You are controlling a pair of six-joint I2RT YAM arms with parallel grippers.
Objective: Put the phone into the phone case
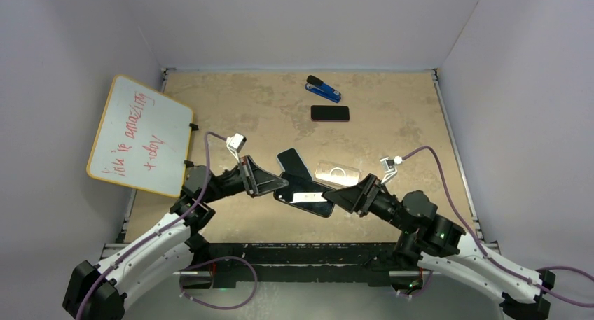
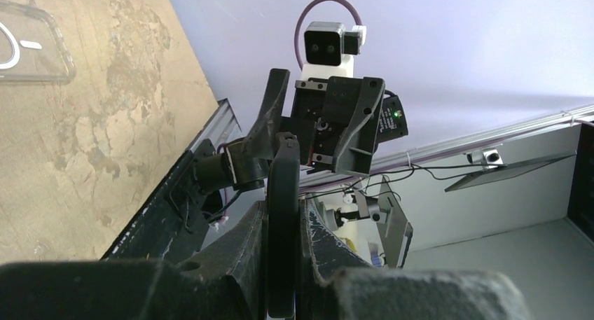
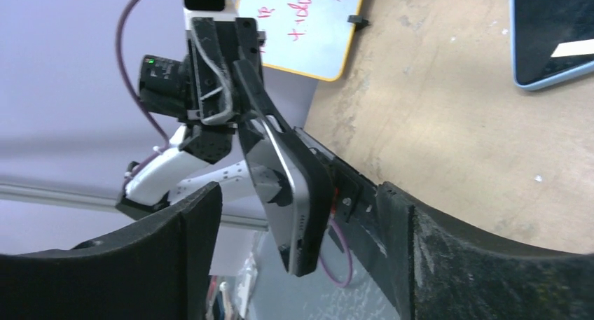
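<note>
Phone [image 1: 305, 197] hangs mid-frame above the counter [image 1: 231, 103], clamped edgewise in your left gripper [image 1: 279, 188]; your right gripper [image 1: 335, 197] stands apart around its free end. Likely stiff, slick, glass-faced: pinch its long edges. Clear phone case [image 1: 337, 174] lies just above in the top view.

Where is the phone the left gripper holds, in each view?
Top external: phone at frame centre.
Left wrist: phone bottom centre, edge-on.
Right wrist: phone centre, tilted.
Shared landmark: tan tabletop, in all three.
</note>
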